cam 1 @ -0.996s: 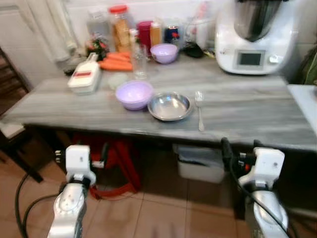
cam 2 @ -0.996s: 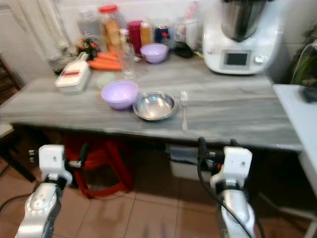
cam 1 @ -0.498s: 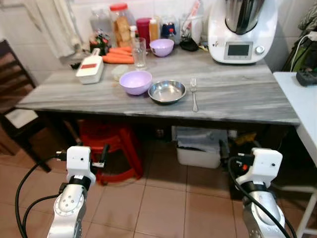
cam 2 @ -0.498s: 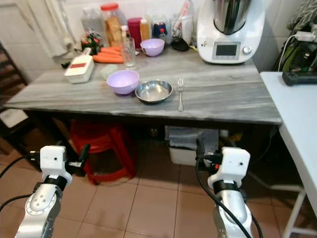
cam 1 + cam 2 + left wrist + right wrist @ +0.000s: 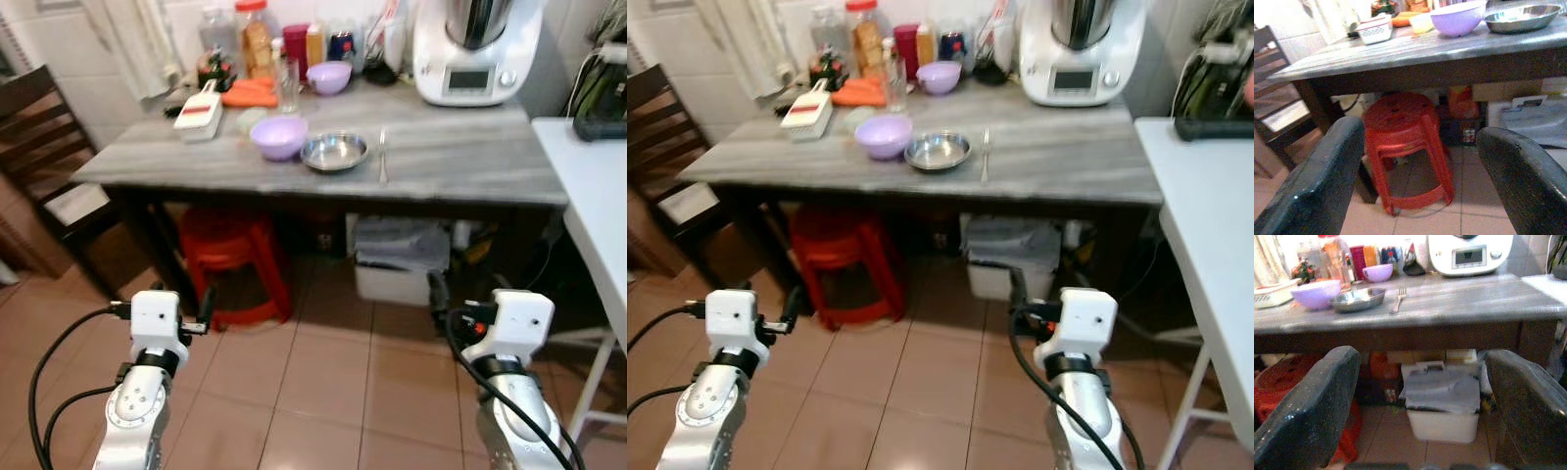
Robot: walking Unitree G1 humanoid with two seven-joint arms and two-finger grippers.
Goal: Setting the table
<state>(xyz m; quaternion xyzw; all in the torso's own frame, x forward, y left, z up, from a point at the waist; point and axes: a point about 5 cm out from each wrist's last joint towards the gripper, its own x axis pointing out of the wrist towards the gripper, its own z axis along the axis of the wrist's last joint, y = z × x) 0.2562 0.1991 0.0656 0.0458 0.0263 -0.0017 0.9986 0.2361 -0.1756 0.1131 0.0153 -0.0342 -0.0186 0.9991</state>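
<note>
On the grey table [image 5: 460,157] stand a lilac bowl [image 5: 278,137], a shallow steel bowl [image 5: 334,151] and a fork [image 5: 382,157], side by side near the front edge. A smaller lilac bowl [image 5: 329,76] and a glass [image 5: 288,83] stand further back. Both arms are low in front of me, well short of the table and above the tiled floor. My left gripper [image 5: 1420,161] is open and holds nothing. The right gripper [image 5: 1420,382] is open too, pointing at the table's underside.
A white kitchen machine [image 5: 475,49], jars, carrots [image 5: 253,93] and a white grater [image 5: 201,113] crowd the table's back. Underneath it are a red stool [image 5: 235,259] and a white bin [image 5: 402,259]. A dark chair [image 5: 49,127] is at left, a white table [image 5: 598,196] at right.
The camera has backed away from the table, which now looks smaller and farther, with more floor in view. Both arms hang as before.
</note>
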